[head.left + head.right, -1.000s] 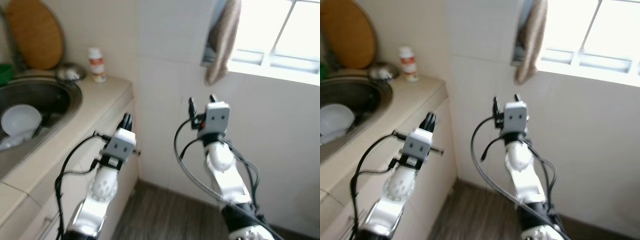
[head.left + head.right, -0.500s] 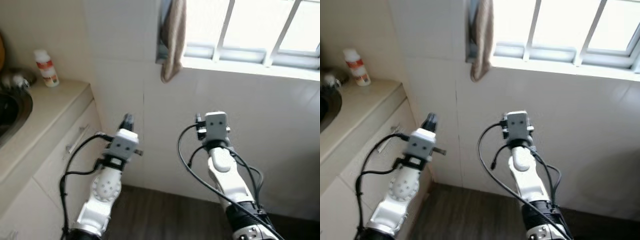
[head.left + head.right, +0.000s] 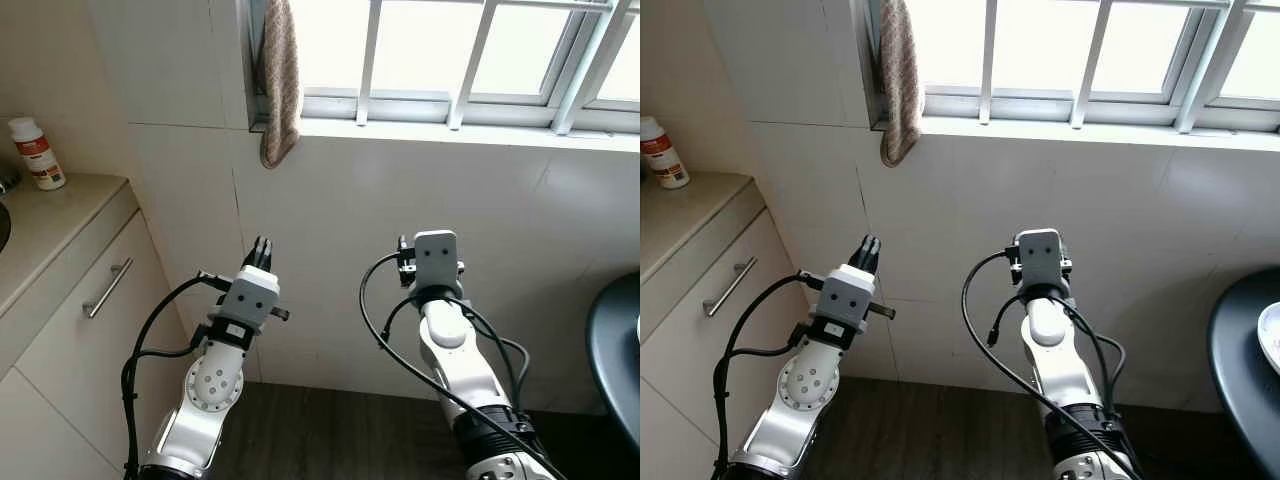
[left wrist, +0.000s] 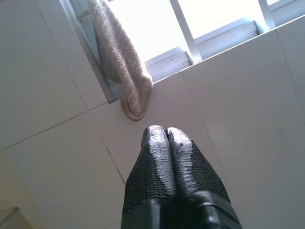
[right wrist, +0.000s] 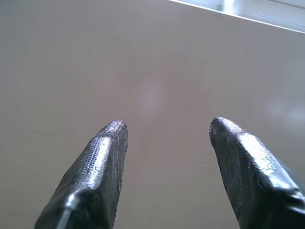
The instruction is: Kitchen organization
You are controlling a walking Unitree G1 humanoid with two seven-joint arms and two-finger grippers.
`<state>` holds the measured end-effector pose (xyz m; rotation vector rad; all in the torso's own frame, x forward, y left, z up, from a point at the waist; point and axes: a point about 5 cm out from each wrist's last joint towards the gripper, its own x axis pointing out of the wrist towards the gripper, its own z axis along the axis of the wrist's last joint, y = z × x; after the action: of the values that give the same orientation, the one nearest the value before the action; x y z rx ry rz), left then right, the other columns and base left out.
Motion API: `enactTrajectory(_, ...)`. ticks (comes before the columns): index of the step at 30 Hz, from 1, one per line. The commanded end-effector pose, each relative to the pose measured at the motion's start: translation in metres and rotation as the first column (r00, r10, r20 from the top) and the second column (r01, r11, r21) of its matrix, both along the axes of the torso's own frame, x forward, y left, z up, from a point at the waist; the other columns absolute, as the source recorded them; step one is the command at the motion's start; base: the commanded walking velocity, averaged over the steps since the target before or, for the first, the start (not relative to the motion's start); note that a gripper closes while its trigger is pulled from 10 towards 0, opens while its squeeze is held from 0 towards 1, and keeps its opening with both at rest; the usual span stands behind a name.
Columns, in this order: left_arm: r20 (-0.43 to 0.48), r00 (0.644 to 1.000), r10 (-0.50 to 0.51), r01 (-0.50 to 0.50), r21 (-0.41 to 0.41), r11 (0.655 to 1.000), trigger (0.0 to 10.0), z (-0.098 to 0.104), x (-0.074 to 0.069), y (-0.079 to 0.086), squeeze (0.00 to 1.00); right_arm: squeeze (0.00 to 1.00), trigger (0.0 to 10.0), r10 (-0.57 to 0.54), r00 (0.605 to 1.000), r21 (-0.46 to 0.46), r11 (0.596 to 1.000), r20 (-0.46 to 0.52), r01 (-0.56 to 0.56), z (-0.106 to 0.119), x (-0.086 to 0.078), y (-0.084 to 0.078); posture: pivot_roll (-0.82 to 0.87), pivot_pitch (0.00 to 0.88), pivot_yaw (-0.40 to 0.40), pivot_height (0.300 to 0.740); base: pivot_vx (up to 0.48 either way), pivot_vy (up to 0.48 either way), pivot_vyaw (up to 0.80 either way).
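- You hold nothing: your left gripper (image 4: 164,130) is pressed closed, your right gripper (image 5: 164,125) spread wide, facing the wall (image 3: 400,190).
- You seem between jobs; next, look toward the round table (image 3: 1240,370).

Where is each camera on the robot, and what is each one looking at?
Left eye view: on the head, looking down at the tiled wall, window and both arms, the left gripper raised.
Right eye view: beside it, same scene; the towel hangs at the window.
Left wrist view: along shut fingers up at that towel.
Right wrist view: between open fingers at bare wall.
Shared: towel, window.
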<state>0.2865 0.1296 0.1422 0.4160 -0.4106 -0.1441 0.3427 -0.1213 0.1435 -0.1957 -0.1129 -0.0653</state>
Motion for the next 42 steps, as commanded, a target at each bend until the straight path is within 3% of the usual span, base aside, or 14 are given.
enactTrajectory(1, -0.008, 1.0, 0.004, -0.004, 0.009, 1.0, 10.0, -0.001, 0.001, 0.0, 0.0, 0.0, 10.0, -0.004, 1.0, -0.016, 1.0, -0.022, 0.003, -0.003, 0.001, 0.0, -0.04, 0.0, -0.017, 0.74, 0.0, -0.48, 0.0)
enactTrajectory(21, -0.016, 1.0, 0.01, -0.01, 0.005, 1.0, 10.0, -0.002, 0.002, 0.001, 0.0, 0.0, 10.0, 0.001, 0.999, -0.033, 0.999, -0.049, -0.002, -0.01, 0.001, 0.002, -0.04, 0.0, -0.016, 0.74, 0.0, -0.474, 0.0)
enactTrajectory(33, -0.036, 0.999, 0.013, -0.014, -0.028, 1.0, 10.0, -0.005, 0.002, 0.003, 0.0, 0.0, 10.0, -0.065, 0.995, -0.02, 0.998, -0.078, 0.063, -0.014, 0.003, -0.009, -0.04, 0.0, -0.015, 0.74, 0.0, 0.0, 0.0)
enactTrajectory(38, -0.073, 0.997, 0.028, -0.032, -0.05, 0.998, 10.0, -0.009, 0.005, 0.006, 0.0, 0.0, 10.0, -0.094, 0.991, -0.004, 0.996, -0.092, 0.094, -0.016, 0.003, -0.014, -0.04, 0.0, -0.015, 0.74, 0.0, 0.288, -0.8)
enactTrajectory(42, -0.05, 0.998, 0.023, -0.025, -0.043, 0.999, 10.0, -0.007, 0.004, 0.006, 0.0, 0.0, 10.0, -0.153, 0.985, 0.011, 0.988, -0.078, 0.154, -0.012, 0.004, -0.022, -0.04, 0.0, -0.015, 0.74, 0.0, 0.36, -0.8)
